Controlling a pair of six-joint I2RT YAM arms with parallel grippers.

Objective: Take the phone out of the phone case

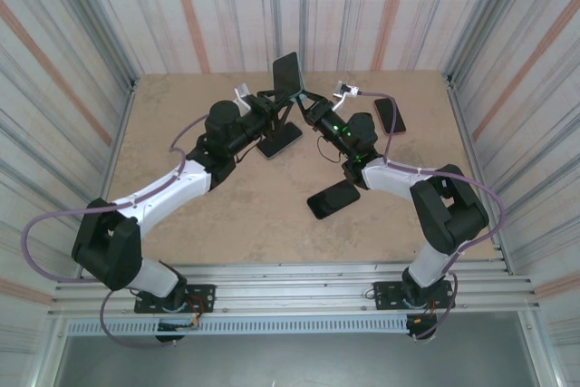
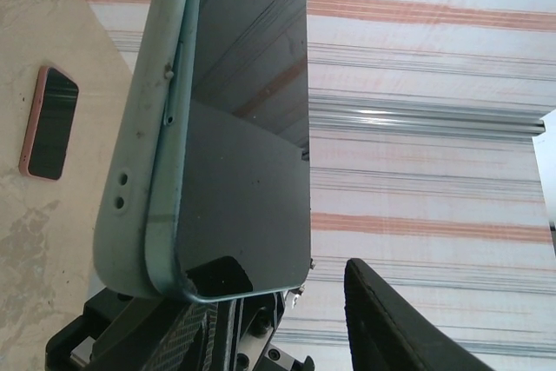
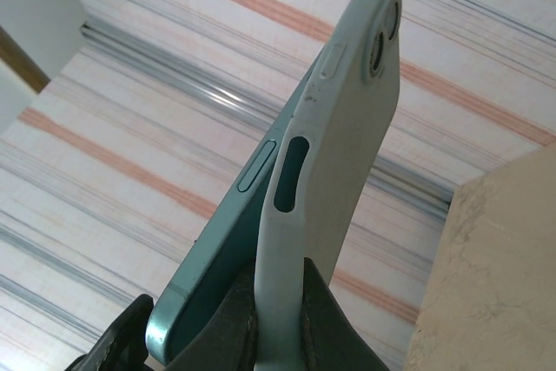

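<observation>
Closest in, the right gripper (image 3: 278, 323) is clamped on the edge of the pale case (image 3: 347, 128). Above the upper middle of the tan surface (image 1: 227, 215) the case stands upright, with the phone (image 2: 252, 128) partly out of it along one side. The left gripper (image 1: 275, 106) shows one finger (image 2: 391, 319) apart from the screen; whether it grips cannot be told.
</observation>
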